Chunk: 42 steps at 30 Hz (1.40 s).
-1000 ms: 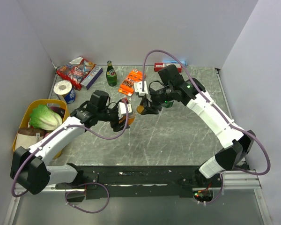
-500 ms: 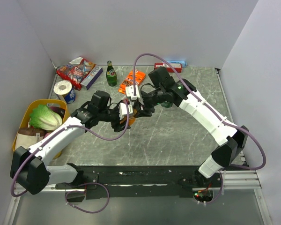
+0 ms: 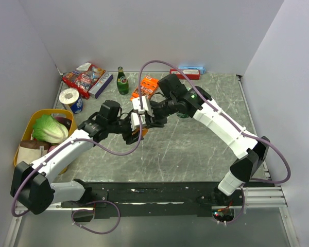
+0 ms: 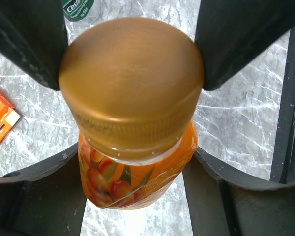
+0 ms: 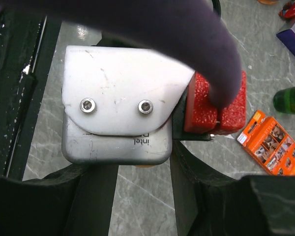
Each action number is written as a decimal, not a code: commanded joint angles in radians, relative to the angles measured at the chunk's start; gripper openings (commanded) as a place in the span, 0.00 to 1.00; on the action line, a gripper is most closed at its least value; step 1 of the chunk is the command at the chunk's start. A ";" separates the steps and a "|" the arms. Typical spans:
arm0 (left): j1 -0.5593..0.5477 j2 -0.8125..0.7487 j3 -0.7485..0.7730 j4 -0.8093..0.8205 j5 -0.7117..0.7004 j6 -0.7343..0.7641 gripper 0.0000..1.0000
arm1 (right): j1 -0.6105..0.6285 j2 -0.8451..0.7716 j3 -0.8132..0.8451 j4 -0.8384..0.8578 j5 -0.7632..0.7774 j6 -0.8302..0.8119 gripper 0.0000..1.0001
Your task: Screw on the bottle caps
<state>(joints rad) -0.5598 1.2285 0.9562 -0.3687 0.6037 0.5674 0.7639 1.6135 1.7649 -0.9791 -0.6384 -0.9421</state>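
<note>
Though overhead hides it, left wrist shows cap (image 4: 131, 83) atop orange bottle (image 4: 137, 174).

Soft even light is filling each view, a dull sheen is showing on the orange-brown cap (image 4: 131, 83), the orange bottle (image 4: 132, 177) is blurring, and a near cable (image 5: 137, 29) is smearing.

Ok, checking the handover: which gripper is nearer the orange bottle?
Left. The left gripper clamps the orange bottle by its body; the right gripper sits just beyond, by the left wrist camera.
</note>
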 commanded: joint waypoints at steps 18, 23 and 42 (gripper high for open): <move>-0.002 -0.103 -0.261 0.410 -0.082 -0.253 0.01 | 0.021 0.020 0.076 -0.093 0.057 0.025 0.45; 0.000 -0.124 -0.298 0.484 -0.096 -0.304 0.01 | 0.031 0.046 0.125 -0.157 0.086 0.009 0.37; 0.011 -0.187 -0.530 0.925 -0.028 -0.475 0.01 | 0.058 0.138 0.309 -0.382 0.171 0.000 0.34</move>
<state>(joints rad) -0.5591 1.0466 0.4442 0.4129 0.5697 0.1398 0.8066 1.7275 1.9991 -1.2709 -0.4812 -0.9428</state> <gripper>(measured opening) 0.687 0.445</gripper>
